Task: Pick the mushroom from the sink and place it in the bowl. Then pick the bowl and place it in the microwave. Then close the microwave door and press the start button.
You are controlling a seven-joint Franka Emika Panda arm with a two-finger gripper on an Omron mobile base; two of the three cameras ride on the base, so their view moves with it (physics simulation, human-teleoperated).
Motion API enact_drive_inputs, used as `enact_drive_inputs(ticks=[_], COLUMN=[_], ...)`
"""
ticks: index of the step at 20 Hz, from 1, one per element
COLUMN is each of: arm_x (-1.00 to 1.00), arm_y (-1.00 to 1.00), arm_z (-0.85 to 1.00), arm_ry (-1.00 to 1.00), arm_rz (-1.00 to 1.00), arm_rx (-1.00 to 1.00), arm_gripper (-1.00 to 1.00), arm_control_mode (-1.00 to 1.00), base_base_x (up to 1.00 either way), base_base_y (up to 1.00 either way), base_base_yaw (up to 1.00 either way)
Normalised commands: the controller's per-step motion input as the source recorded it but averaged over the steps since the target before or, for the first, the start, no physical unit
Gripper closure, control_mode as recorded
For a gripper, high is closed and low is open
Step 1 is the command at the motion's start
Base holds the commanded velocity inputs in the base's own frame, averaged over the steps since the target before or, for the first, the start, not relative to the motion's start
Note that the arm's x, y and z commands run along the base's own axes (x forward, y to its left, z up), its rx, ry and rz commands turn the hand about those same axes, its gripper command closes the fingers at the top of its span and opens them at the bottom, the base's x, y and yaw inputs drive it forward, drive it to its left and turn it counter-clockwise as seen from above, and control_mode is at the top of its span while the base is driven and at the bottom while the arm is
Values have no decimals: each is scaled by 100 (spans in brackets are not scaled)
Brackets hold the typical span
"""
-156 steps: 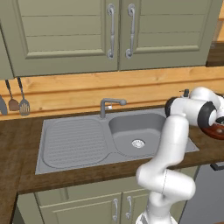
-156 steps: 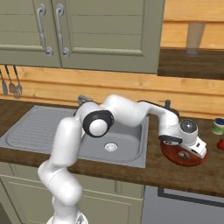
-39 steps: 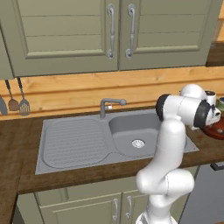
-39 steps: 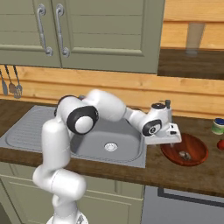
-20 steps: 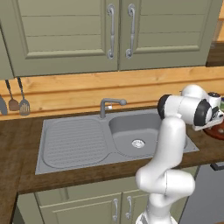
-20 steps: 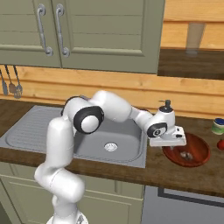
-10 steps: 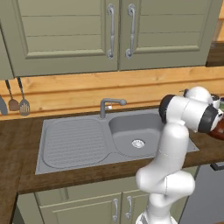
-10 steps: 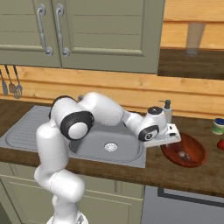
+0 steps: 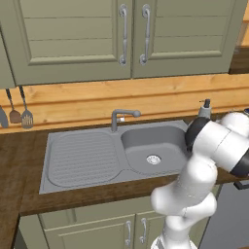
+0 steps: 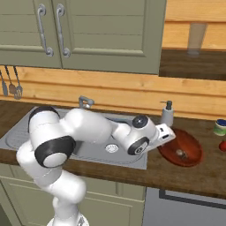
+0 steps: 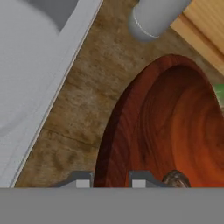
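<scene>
The mushroom (image 10: 179, 153) now lies inside the bowl (image 10: 187, 142), a small tan lump resting a little toward 7 o'clock of the bowl's centre, where several seconds ago the end effector was poised over the bowl with its load; that first leg of the task looks done. Since then the arm has drawn back toward the sink (image 9: 92, 160) and swung in low again, and the end effector (image 10: 164, 135) now sits at the bowl's 9 o'clock edge, on the side nearest the basin. In the hand view the two finger tips (image 11: 79, 180) stand on either side of the bowl's near rim (image 11: 114, 131), one over the brown counter (image 11: 78, 113) and one over the glossy inner wall, with the mushroom (image 11: 176, 178) just beside the inner tip. The gap between them is narrow, roughly enough to straddle the rim, but whether they already press on the wood cannot be told. The judgement is that a rim pinch is being set up, so the bowl can be lifted and carried to the microwave. A one-sided pinch may tilt the shallow bowl and roll the mushroom out. The grey soap dispenser (image 10: 167, 113) stands near the bowl's 11 o'clock and needs clearing on the lift.
</scene>
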Motion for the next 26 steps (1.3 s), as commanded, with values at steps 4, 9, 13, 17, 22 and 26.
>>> enact_drive_inputs(ticks=[4,9,13,17,22,26], arm_x=[-40,-39,-66,-73,-68,-58], arm_y=[6,6,11,31,51,70], arm_z=[67,84,97,81,69,65], arm_ry=[-10,-5,-2,0,0,0], arm_rz=[27,24,19,18,21,16], arm_rx=[-17,-18,-12,-8,-5,0], arm_gripper=[100,100,100,100,100,100], arm_control_mode=[-100,-100,-100,-100,-100,-100], base_base_x=[0,0,0,0,0,0], base_base_y=[0,0,0,0,0,0], base_base_yaw=[0,0,0,0,0,0])
